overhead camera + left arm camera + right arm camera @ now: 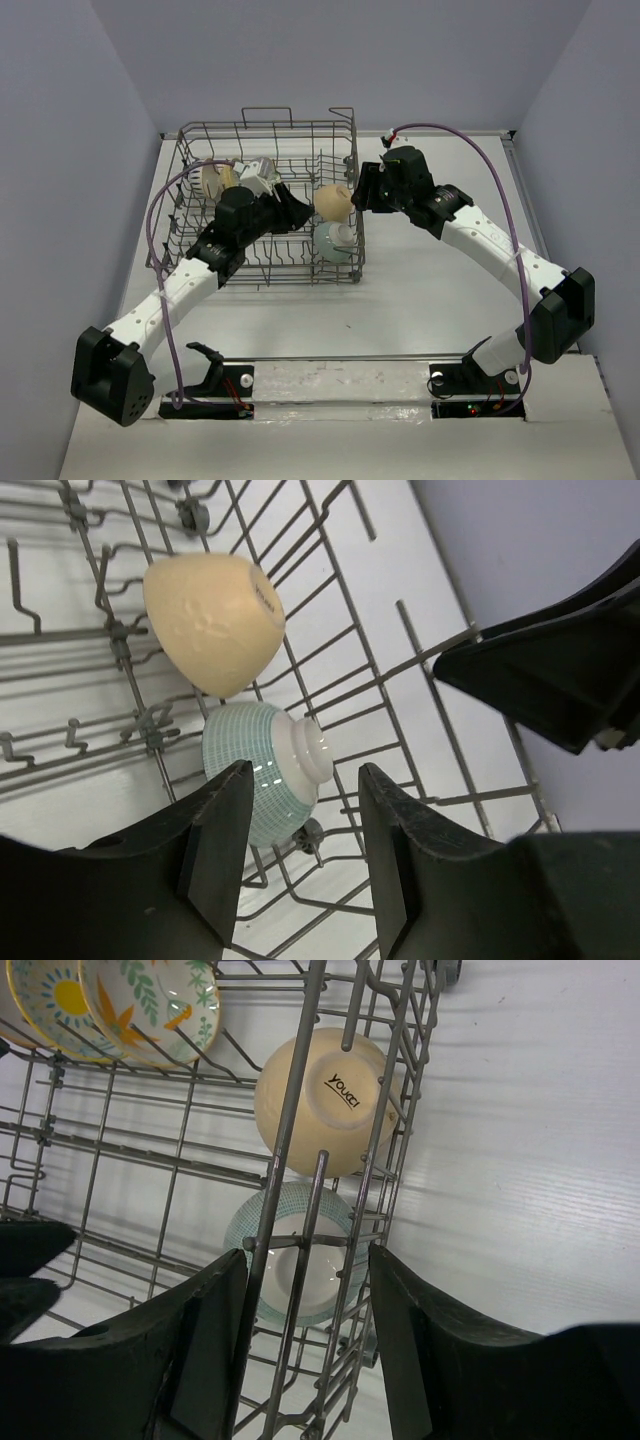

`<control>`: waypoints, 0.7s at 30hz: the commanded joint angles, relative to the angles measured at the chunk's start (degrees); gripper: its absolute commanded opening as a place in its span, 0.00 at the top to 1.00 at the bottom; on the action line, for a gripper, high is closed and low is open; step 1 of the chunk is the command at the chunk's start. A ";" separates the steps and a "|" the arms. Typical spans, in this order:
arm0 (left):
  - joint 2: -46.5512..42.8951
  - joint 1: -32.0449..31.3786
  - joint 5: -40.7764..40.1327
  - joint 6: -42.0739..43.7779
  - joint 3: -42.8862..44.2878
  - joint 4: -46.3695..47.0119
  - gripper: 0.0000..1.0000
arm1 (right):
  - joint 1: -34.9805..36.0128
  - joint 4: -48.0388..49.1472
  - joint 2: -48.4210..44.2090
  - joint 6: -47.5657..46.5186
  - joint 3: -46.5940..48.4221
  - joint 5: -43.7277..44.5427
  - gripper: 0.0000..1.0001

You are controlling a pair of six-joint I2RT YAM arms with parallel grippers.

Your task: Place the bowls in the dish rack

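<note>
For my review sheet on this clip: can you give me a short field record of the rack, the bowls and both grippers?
rack: dish rack on the table, bowls inside
tan bowl: tipped on its side by the rack's right wall
teal bowl: beside the tan bowl on the near side, also tipped
floral bowls: two, leaning side by side in the tines
left gripper: open, above the rack, just left of the tan bowl, holding nothing
right gripper: open, outside the right wall, holding nothing

White arm segments (pixel 490 240), black joint housings (pixel 110 372), purple cables (pixel 440 125) (one per arm), black gripper fingers (pixel 215 850)
</note>
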 commanded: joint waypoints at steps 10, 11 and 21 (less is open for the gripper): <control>-6.78 0.46 -6.42 9.81 13.39 -13.87 0.40 | -0.24 0.75 -2.02 -1.42 5.04 2.10 0.26; -6.96 0.55 -6.59 9.98 13.65 -14.23 0.40 | -0.24 0.75 -2.11 -1.43 5.21 2.27 0.25; -9.68 0.98 -15.28 14.11 18.66 -20.29 0.34 | -0.24 1.63 -6.06 -0.72 7.24 2.89 0.00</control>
